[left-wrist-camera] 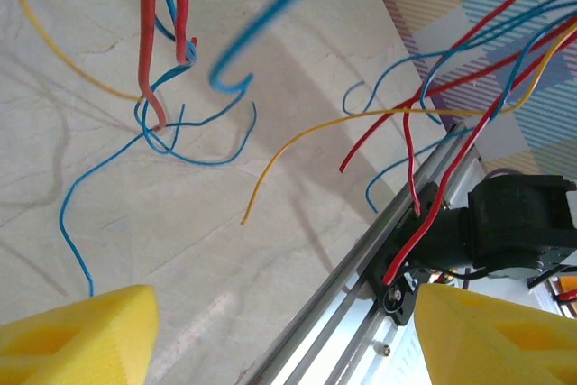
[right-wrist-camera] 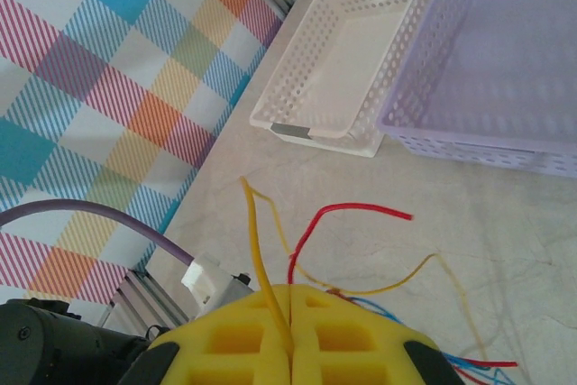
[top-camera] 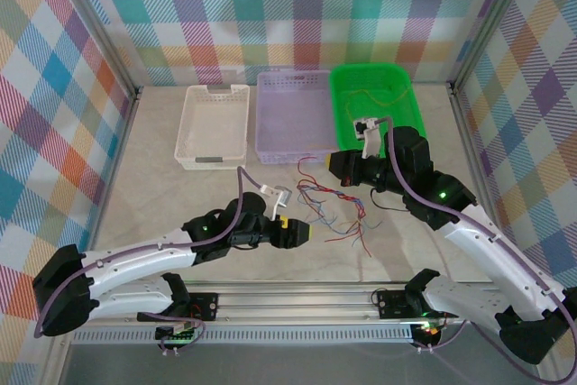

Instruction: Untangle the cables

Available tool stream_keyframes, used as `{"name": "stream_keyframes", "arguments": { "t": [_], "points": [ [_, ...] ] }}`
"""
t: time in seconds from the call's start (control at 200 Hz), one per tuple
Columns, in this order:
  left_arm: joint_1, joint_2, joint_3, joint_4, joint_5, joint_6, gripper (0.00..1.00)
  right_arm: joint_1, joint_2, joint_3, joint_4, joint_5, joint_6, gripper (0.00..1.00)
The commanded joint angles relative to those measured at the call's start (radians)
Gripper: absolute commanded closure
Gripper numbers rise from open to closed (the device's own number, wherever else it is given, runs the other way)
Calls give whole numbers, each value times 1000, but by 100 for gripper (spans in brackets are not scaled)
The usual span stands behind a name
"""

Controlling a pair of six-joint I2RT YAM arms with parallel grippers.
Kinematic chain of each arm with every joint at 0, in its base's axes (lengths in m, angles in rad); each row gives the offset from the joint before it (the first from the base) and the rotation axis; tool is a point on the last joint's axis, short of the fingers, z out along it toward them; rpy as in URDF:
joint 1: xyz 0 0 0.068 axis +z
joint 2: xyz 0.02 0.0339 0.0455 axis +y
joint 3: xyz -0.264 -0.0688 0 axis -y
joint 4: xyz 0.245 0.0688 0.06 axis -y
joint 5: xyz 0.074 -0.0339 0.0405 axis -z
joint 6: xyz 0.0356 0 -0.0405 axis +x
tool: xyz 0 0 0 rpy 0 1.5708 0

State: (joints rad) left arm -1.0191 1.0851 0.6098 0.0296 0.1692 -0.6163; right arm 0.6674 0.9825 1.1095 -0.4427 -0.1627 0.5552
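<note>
The cables (top-camera: 334,203) lie as a loose tangle of thin red, blue and yellow wires on the table between the two arms. My right gripper (top-camera: 332,169) hovers over the far side of the tangle. In the right wrist view its yellow pads (right-wrist-camera: 290,290) are pressed together on a yellow cable (right-wrist-camera: 257,241) and a red cable (right-wrist-camera: 347,211) that rise from between them. My left gripper (top-camera: 305,233) sits just left of the tangle. Its yellow fingers (left-wrist-camera: 77,335) stand wide apart with nothing between them. Red (left-wrist-camera: 149,42) and blue (left-wrist-camera: 194,155) strands hang and lie ahead of it.
Three baskets stand in a row at the back: white (top-camera: 214,123), purple (top-camera: 296,116) and green (top-camera: 347,101), the green one holding a thin yellowish wire (top-camera: 379,96). The metal rail (left-wrist-camera: 361,313) with the arm bases runs along the near edge.
</note>
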Motion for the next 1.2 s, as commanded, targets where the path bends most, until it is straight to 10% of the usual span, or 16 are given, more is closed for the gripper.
{"name": "stream_keyframes", "arguments": {
  "t": [0.0,1.2],
  "points": [
    [-27,12,-25,33,-16,8,26,9,-20,39,28,-15,25,100],
    [-143,192,-33,358,-106,-362,28,75,-8,21,43,52,32,100]
  ]
}}
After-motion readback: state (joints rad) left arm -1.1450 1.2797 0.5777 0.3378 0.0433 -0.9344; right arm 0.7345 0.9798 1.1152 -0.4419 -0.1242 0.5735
